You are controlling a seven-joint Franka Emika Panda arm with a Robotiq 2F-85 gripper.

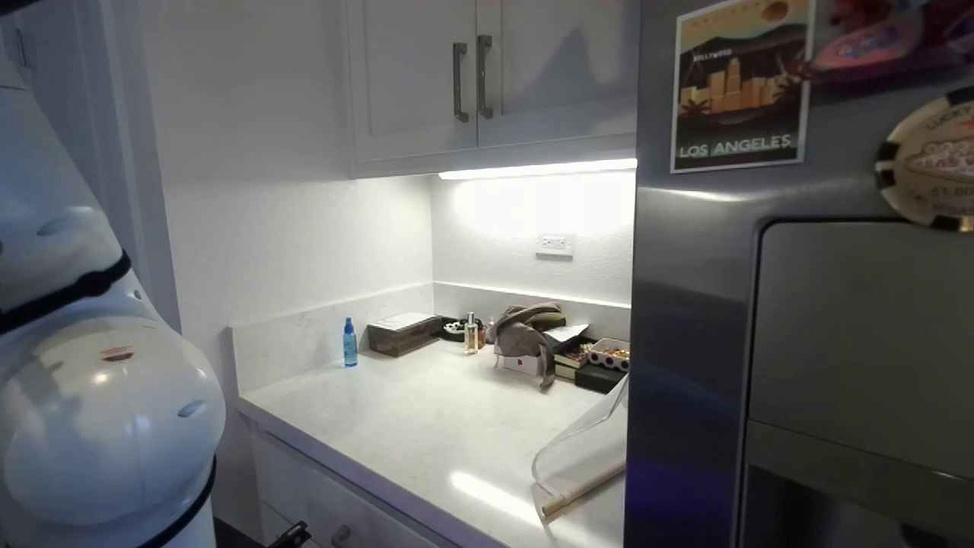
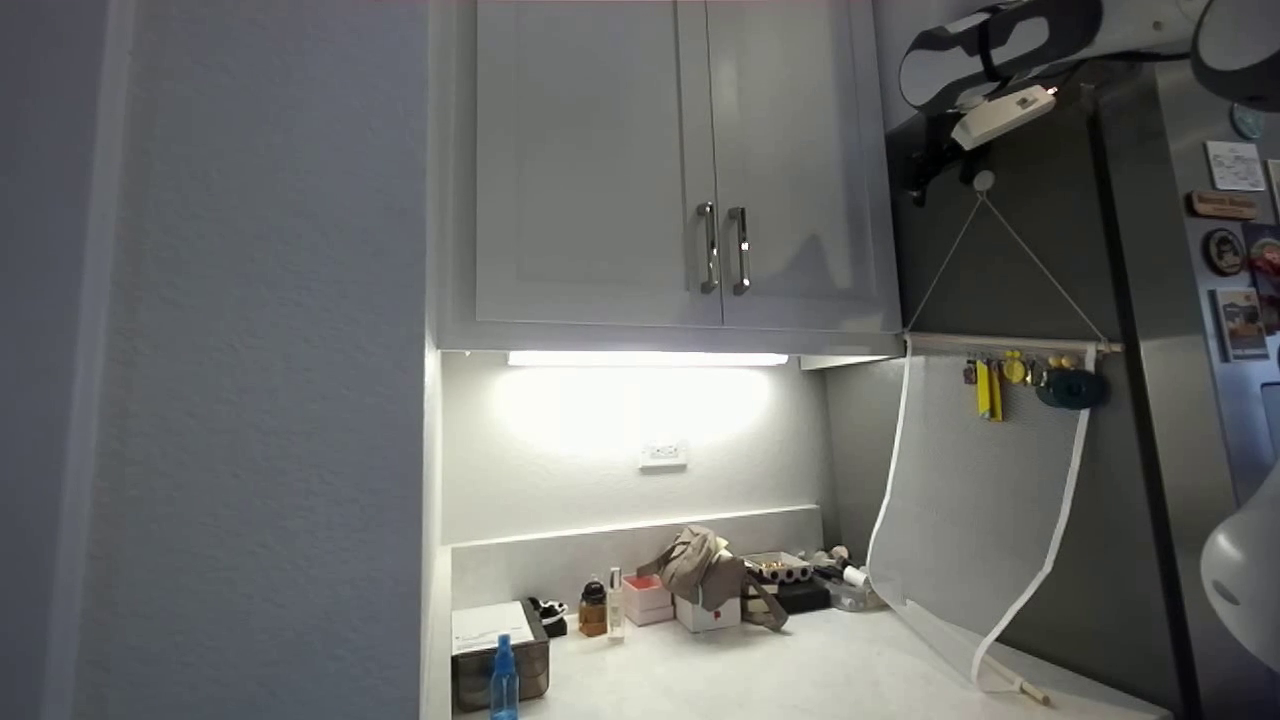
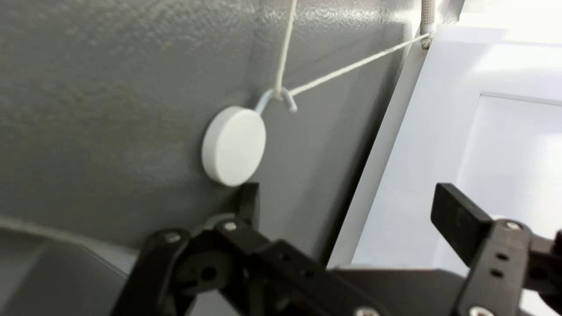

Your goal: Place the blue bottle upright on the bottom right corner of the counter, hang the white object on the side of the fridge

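Observation:
The white object [image 2: 985, 500], a see-through sheet with white borders, hangs along the side of the fridge [image 2: 1150, 420]. Its string runs up to a round white hook [image 3: 239, 147] and sits in the metal crook. The lower wooden rod reaches the counter [image 1: 426, 426]. My gripper [image 3: 351, 206] stands open beside the hook with nothing between its fingers. The left finger is very close to the hook's base; I cannot tell whether they touch. In both exterior views the blue bottle [image 1: 350, 346] stands upright on the counter, near the wall and a dark box.
Upper cabinets [image 2: 600, 180] border the gripper's space, their face close to its right finger [image 3: 461, 224]. Keys and yellow tags [image 2: 990, 388] hang at the sheet's upper rod. A cloth bag [image 1: 525, 335], small boxes and bottles line the back of the counter.

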